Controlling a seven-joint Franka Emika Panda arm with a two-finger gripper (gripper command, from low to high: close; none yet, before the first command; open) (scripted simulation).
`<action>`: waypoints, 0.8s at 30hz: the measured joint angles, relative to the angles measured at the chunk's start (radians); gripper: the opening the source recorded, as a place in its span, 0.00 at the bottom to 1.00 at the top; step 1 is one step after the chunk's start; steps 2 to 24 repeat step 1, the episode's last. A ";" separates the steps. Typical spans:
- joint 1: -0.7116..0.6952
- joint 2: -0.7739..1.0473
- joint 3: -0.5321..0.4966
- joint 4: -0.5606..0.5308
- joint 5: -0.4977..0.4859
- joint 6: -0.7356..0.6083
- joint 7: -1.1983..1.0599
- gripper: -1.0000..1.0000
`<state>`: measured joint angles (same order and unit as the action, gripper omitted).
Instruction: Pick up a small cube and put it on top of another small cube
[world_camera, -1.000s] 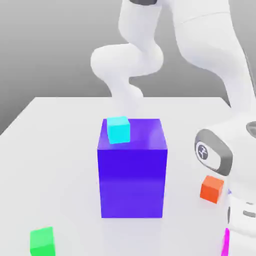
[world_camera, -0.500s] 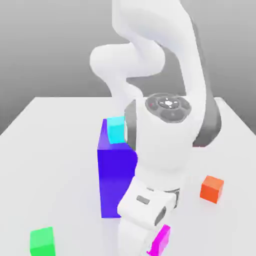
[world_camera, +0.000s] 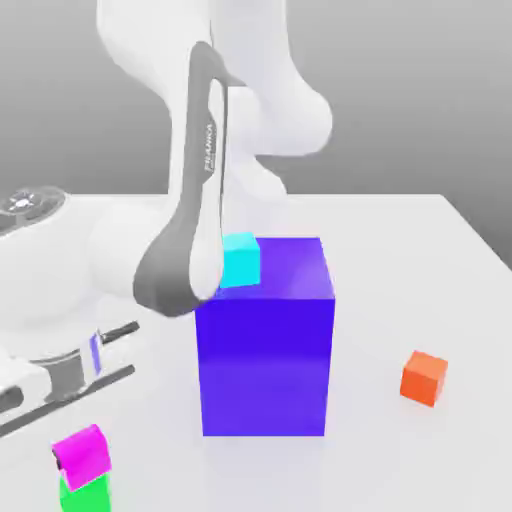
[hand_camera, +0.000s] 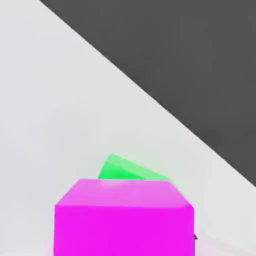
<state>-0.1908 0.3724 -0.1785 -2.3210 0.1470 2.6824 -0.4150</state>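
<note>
The small magenta cube (world_camera: 82, 453) is on top of the bright green cube (world_camera: 88, 494) at the front of the exterior view's left, slightly tilted. Only the green cube's upper part shows beneath it. My gripper (world_camera: 66, 450) reaches in from the exterior view's left edge and is right at the magenta cube. In the hand view the magenta cube (hand_camera: 124, 217) is very close, with a corner of the green cube (hand_camera: 131, 171) showing past its top edge.
A big blue-purple block (world_camera: 264, 335) stands mid-table with a cyan cube (world_camera: 240, 259) on its top. An orange cube (world_camera: 424, 377) lies on the exterior view's right. My white arm arches over the block's left side. The white table (world_camera: 400, 260) ends close behind.
The arm has swung from the exterior view's right across the front to its left, carrying the magenta cube over onto the green cube.
</note>
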 joint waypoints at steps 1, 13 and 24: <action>0.000 0.000 0.000 0.000 0.000 0.000 0.000 1.00; 0.000 0.000 0.000 0.000 0.000 0.000 0.000 1.00; 0.000 0.000 0.000 0.000 0.000 0.000 0.000 1.00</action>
